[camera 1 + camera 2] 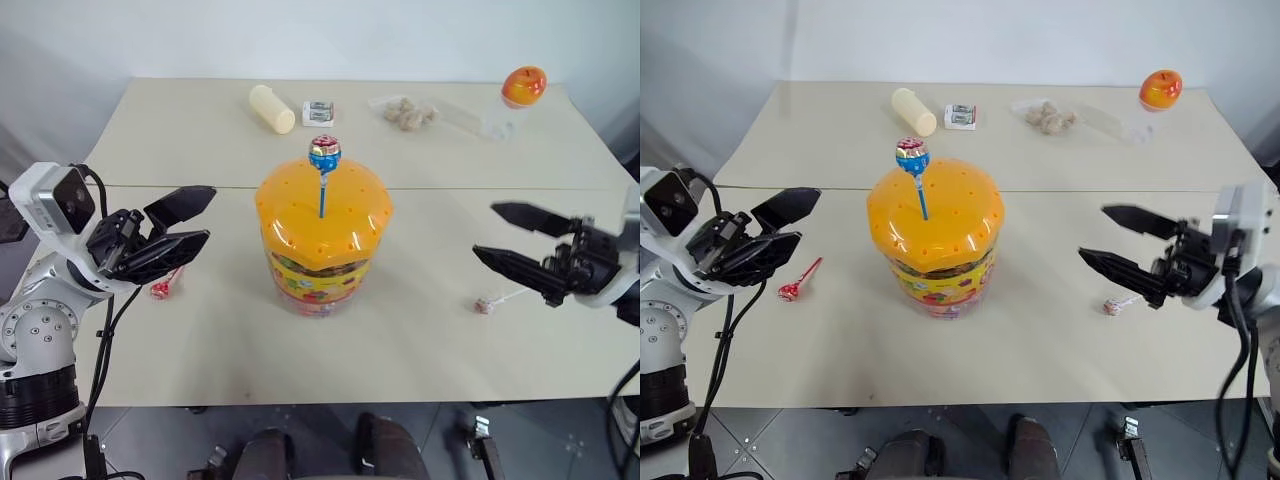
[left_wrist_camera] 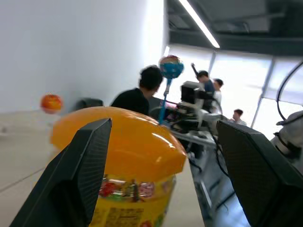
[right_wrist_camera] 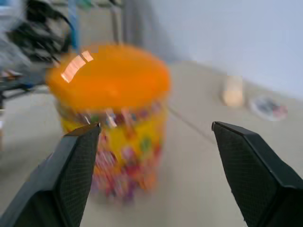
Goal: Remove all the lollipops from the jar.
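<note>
My two head views look forward and down on the table from above, sharing nearly the same scene. My left wrist camera looks rightward, close to the jar; my right wrist camera looks leftward at the same jar.

Plenty of bare table either side of the jar; only its upright blue lollipop blocks overhead.
</note>
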`<state>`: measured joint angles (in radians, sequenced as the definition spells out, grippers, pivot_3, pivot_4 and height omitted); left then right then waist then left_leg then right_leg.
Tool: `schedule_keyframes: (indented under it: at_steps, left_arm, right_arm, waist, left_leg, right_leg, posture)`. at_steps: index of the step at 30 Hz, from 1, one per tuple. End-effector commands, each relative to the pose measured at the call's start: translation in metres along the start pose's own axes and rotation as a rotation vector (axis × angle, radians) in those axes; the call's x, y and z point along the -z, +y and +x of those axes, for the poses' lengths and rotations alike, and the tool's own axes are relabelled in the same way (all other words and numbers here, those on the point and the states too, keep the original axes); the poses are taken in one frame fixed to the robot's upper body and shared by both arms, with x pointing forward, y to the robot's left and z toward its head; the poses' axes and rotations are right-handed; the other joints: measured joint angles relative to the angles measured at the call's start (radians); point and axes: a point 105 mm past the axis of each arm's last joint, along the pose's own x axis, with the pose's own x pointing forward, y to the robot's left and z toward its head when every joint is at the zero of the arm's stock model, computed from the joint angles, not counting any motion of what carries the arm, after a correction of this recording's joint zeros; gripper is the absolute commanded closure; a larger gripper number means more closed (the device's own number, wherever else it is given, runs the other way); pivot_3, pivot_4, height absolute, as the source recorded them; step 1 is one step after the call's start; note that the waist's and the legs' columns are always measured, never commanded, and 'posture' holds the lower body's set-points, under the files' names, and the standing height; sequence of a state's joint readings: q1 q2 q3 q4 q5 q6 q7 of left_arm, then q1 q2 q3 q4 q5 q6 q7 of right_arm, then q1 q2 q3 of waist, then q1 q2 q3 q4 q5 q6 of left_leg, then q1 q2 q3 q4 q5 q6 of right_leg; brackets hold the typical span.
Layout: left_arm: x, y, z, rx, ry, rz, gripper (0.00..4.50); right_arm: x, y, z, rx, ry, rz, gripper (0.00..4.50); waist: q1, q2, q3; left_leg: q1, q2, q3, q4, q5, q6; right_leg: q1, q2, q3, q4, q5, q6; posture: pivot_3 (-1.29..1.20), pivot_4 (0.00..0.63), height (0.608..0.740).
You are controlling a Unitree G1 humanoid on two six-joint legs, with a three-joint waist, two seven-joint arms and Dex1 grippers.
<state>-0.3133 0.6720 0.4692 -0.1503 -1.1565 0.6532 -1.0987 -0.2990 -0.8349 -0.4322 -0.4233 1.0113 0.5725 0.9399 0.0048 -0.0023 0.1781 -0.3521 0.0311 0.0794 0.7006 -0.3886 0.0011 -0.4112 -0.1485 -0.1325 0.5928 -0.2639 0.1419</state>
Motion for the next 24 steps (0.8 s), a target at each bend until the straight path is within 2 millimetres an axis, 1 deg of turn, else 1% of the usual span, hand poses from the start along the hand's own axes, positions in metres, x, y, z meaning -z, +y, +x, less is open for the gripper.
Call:
schedule_keyframes:
  at_steps: [1, 3, 4, 6, 8, 10, 12, 14, 16, 19, 20, 24]
  left_arm:
    - [-0.002, 0.002, -0.012, -0.081, -0.067, -0.012, 0.73]
    - [0.008, -0.002, -0.012, -0.071, -0.03, -0.02, 0.73]
    - [0.011, -0.004, -0.011, -0.063, -0.022, -0.021, 0.73]
    - [0.012, -0.006, -0.008, -0.051, -0.037, -0.021, 0.73]
    - [0.011, -0.007, -0.005, -0.044, -0.045, -0.016, 0.73]
    - [0.011, -0.009, -0.003, -0.033, -0.054, -0.01, 0.73]
    - [0.012, -0.01, 0.001, -0.021, -0.058, -0.005, 0.73]
    - [0.012, -0.013, 0.007, -0.002, -0.074, 0.001, 0.73]
    - [0.01, -0.016, 0.011, 0.011, -0.102, 0.006, 0.73]
    - [0.004, -0.015, 0.014, 0.007, -0.153, 0.005, 0.73]
    - [0.004, -0.015, 0.014, 0.009, -0.149, 0.006, 0.73]
    - [0.001, -0.015, 0.017, 0.021, -0.155, 0.007, 0.73]
  right_arm:
    - [-0.013, 0.023, 0.045, -0.152, -0.051, -0.018, 0.54]
    - [-0.011, 0.025, 0.068, -0.209, -0.036, -0.051, 0.54]
    - [-0.011, 0.026, 0.075, -0.23, -0.032, -0.062, 0.54]
    - [-0.006, 0.027, 0.091, -0.252, 0.007, -0.056, 0.54]
    - [-0.004, 0.036, 0.1, -0.312, 0.032, -0.034, 0.54]
    - [-0.006, 0.047, 0.108, -0.367, 0.029, -0.003, 0.54]
    - [-0.007, 0.049, 0.114, -0.372, 0.037, 0.013, 0.54]
    - [-0.005, 0.047, 0.117, -0.357, 0.052, 0.019, 0.93]
    - [-0.006, 0.045, 0.119, -0.353, 0.048, 0.028, 1.44]
    - [-0.007, 0.042, 0.12, -0.339, 0.04, 0.03, 2.49]
    - [-0.007, 0.042, 0.121, -0.339, 0.04, 0.028, 2.77]
    - [-0.009, 0.04, 0.122, -0.336, 0.019, 0.027, 4.16]
  waist:
    - [-0.006, 0.0, 0.0]
    - [-0.009, 0.0, 0.0]
    - [-0.009, 0.0, 0.0]
    - [0.001, 0.0, 0.0]
    - [0.006, 0.0, 0.0]
    - [0.006, 0.0, 0.0]
    - [-0.001, 0.0, 0.0]
    - [-0.007, 0.0, 0.0]
    - [-0.009, 0.0, 0.0]
    - [-0.01, 0.0, 0.0]
    - [-0.01, 0.0, 0.0]
    - [-0.011, 0.0, 0.0]
  left_leg:
    - [0.0, 0.0, 0.0, 0.0, 0.0, 0.0]
    - [-0.001, 0.0, 0.0, 0.0, 0.0, 0.0]
    - [-0.001, 0.0, 0.0, 0.0, 0.0, 0.0]
    - [-0.001, -0.001, -0.002, 0.0, 0.0, 0.0]
    - [-0.002, -0.002, -0.002, 0.0, 0.0, 0.0]
    - [-0.002, -0.002, -0.002, 0.0, 0.0, 0.0]
    - [-0.002, -0.001, -0.003, -0.001, 0.0, 0.0]
    - [-0.002, -0.001, -0.003, -0.001, 0.0, 0.0]
    - [-0.002, -0.002, -0.002, 0.0, 0.0, 0.0]
    - [-0.001, -0.001, -0.003, 0.0, 0.0, 0.0]
    - [-0.001, -0.001, -0.002, 0.0, 0.0, 0.0]
    - [-0.001, -0.001, -0.002, -0.001, 0.0, 0.0]
  right_leg:
    - [0.0, 0.0, 0.0, -0.001, 0.0, 0.0]
    - [0.0, 0.0, 0.0, -0.001, 0.0, 0.0]
    - [-0.001, 0.0, 0.0, 0.0, 0.0, 0.0]
    - [-0.001, 0.0, -0.001, 0.0, 0.0, 0.0]
    - [0.0, -0.001, -0.001, 0.0, 0.0, 0.0]
    - [-0.001, -0.001, -0.001, 0.0, 0.0, 0.0]
    - [-0.001, 0.0, -0.002, 0.0, 0.0, 0.0]
    - [0.0, 0.0, -0.002, 0.0, 0.0, 0.0]
    - [0.0, 0.0, -0.002, 0.0, 0.0, 0.0]
    - [0.0, 0.0, -0.002, 0.0, 0.0, 0.0]
    - [0.0, 0.0, -0.002, 0.0, 0.0, 0.0]
    - [0.0, 0.0, -0.002, 0.0, 0.0, 0.0]
  posture:
    - [0.0, 0.15, 0.74]
    - [0.0, 0.15, 0.74]
    - [0.0, 0.15, 0.74]
    - [0.0, 0.15, 0.74]
    - [0.0, 0.15, 0.74]
    - [0.0, 0.15, 0.74]
    - [0.0, 0.15, 0.74]
    - [0.0, 0.15, 0.74]
    - [0.0, 0.15, 0.74]
    - [0.0, 0.15, 0.74]
    - [0.0, 0.15, 0.74]
    - [0.0, 0.15, 0.74]
